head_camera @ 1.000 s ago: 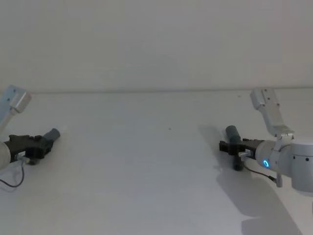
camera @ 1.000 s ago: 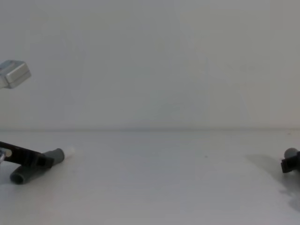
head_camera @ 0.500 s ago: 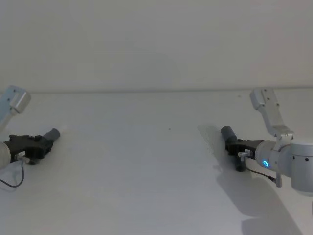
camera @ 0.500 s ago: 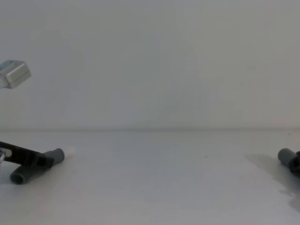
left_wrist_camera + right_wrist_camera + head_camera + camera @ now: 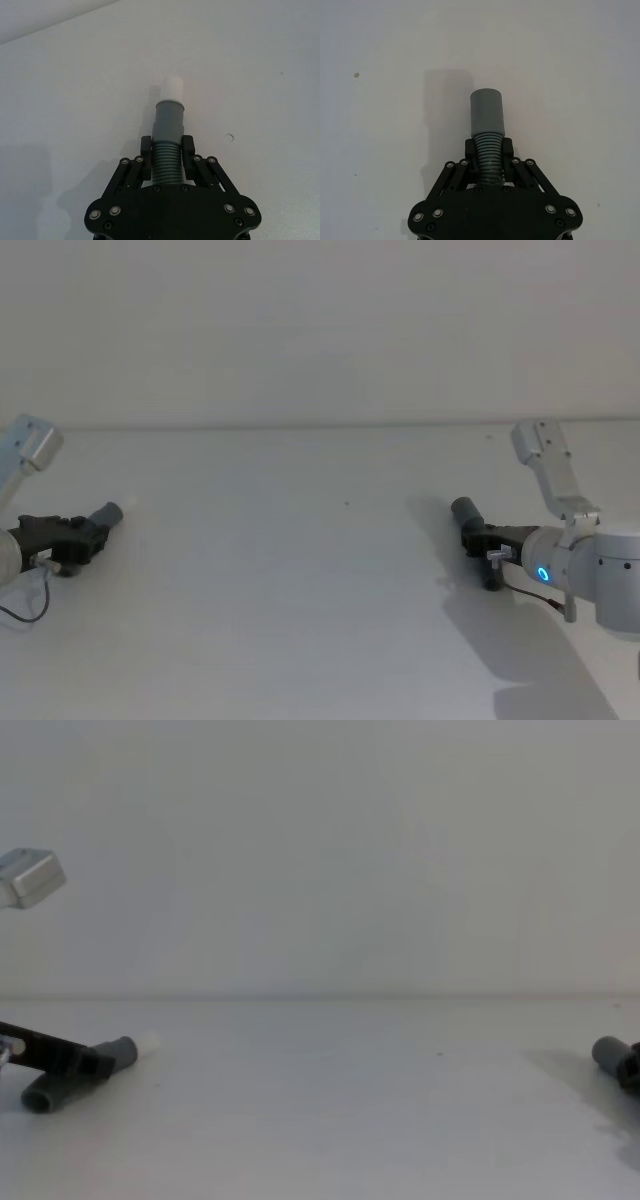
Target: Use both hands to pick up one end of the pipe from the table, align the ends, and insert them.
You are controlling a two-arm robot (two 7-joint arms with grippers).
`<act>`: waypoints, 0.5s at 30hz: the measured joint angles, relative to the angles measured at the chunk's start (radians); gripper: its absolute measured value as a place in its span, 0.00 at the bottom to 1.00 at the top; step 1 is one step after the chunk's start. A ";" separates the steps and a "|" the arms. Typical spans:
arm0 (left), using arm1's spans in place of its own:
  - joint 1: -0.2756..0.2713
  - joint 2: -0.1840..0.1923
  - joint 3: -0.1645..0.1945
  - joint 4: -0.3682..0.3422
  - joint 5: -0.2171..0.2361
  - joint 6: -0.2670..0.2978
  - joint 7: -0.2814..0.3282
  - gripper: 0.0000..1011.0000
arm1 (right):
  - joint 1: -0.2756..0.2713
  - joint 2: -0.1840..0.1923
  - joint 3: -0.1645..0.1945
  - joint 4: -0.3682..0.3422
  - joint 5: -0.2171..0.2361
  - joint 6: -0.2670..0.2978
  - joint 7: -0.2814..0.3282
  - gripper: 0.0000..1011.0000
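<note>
Left gripper [image 5: 166, 152]: clamped on the corrugated part of the white-tipped pipe piece [image 5: 168, 122], at the far left of the desk [image 5: 300, 590].
Right gripper [image 5: 489, 148]: clamped on the socket pipe piece [image 5: 487, 117], over the desk's right side.
Two pieces: well apart.

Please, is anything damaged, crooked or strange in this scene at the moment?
Nothing stands out. The left gripper clamps the white-tipped piece and the right gripper clamps the socket piece, each on its corrugated part. Neither piece looks damaged.
</note>
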 joint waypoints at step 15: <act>0.000 0.000 0.000 0.000 0.000 0.000 0.000 0.32 | 0.000 0.000 0.000 0.001 0.000 -0.001 0.000 0.26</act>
